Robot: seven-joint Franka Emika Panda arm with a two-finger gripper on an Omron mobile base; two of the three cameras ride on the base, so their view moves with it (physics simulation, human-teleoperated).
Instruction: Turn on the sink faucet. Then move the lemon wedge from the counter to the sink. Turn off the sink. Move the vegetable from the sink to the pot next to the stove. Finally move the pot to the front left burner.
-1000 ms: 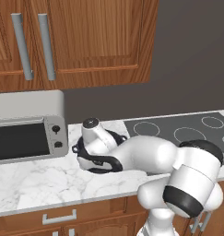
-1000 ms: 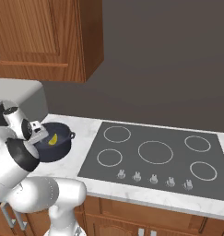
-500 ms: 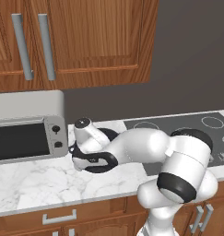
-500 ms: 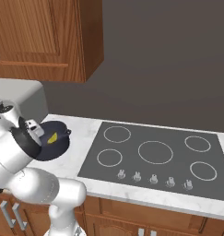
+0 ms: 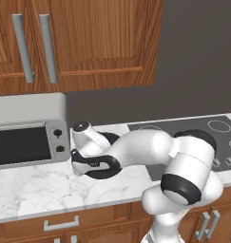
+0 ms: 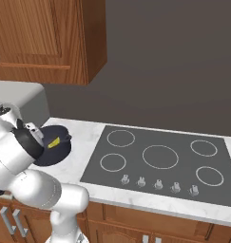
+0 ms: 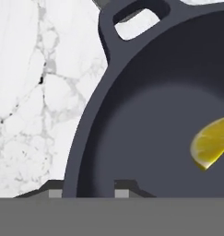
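From the pot (image 6: 52, 151), my way right to the stove (image 6: 159, 163) is open: bare marble counter (image 6: 88, 142), then flat glass, nothing standing on either. Left of the pot the toaster oven (image 5: 29, 130) crowds in close, walling that side. Above the pot the wooden cabinets (image 5: 79, 42) hang low. In front of the pot I see bare counter to the edge.
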